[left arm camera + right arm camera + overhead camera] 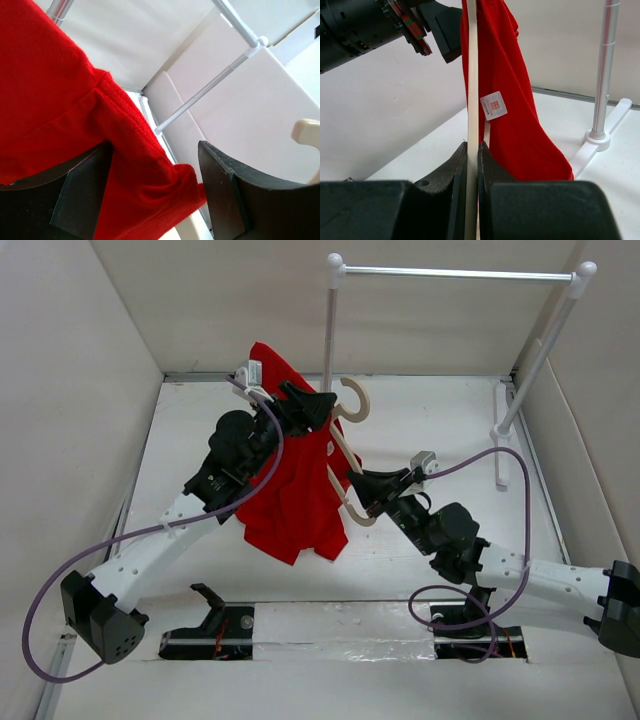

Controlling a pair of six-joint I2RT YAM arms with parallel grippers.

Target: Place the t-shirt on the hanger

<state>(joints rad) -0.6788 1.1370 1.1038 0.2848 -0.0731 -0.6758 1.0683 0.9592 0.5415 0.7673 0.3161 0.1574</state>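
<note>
The red t-shirt (290, 500) hangs draped over the upper shoulder of the cream hanger (352, 400), which is held tilted on end above the table. My right gripper (358, 483) is shut on the hanger's lower shoulder; in the right wrist view the thin hanger (472, 100) stands pinched in that gripper (472, 146), with the shirt (515, 115) and its white tag (493, 105) behind. My left gripper (318, 405) is up by the hook. In its wrist view it (154, 147) is open, with a fold of the shirt (50, 90) lying loose between its fingers.
The tall white rack with its metal rail (455, 273) stands at the back right, one post just behind the hanger's hook. Its foot (600, 140) rests on the table to the right of the shirt. White walls close in the left, back and right.
</note>
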